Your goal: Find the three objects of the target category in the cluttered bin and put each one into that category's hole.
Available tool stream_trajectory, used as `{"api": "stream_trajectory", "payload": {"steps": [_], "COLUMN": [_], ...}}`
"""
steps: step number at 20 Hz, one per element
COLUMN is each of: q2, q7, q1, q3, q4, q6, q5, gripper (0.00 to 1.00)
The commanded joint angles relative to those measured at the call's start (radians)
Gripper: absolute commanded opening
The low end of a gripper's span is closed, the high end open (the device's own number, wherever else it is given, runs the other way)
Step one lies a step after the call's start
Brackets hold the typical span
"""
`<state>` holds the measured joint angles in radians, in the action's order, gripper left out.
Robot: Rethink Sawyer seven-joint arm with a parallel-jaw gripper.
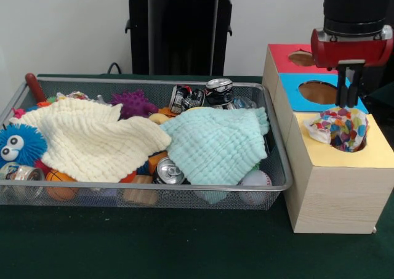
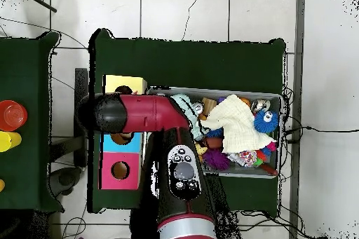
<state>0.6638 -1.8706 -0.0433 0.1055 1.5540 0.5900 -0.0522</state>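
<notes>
cream waffle cloth (image 1: 92,137) | mint waffle cloth (image 1: 215,145) | white confetti cloth (image 1: 340,128) | yellow box top (image 1: 375,153)

Confetti cloth (image 1: 342,129) is bunched up and stuffed partway into the hole (image 1: 359,145) in the yellow top of the wood box, most of it poking out. Cream waffle cloth (image 1: 92,140) lies spread over the clutter on the left of the wire mesh bin (image 1: 148,187), with the mint-green waffle cloth (image 1: 215,146) draped just beside it, edges touching mid-bin.

In the overhead view the arm (image 2: 151,113) hides the hole, probably the claw too.
</notes>
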Motion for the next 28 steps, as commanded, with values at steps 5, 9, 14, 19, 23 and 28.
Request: {"api": "stream_trajectory", "payload": {"steps": [5,9,14,19,23,28], "q2": [-0.093,-0.129,-0.178,-0.207,-0.195,-0.178], "q7": [-0.013,-0.026,-0.046,-0.068,-0.087,-0.084], "q1": [-0.034,-0.028,-0.013,0.006,0.015,0.015], "q3": [0.087,0.081,0.063,0.041,0.029,0.028], "q4": [0.06,0.035,-0.015,-0.044,-0.034,-0.026], "q6": [0.124,0.033,-0.033,-0.097,-0.203,-0.175], "q5": [0.012,0.027,0.041,0.06,0.081,0.07], "gripper": [0.0,0.0,0.0,0.0,0.0,0.0]}}
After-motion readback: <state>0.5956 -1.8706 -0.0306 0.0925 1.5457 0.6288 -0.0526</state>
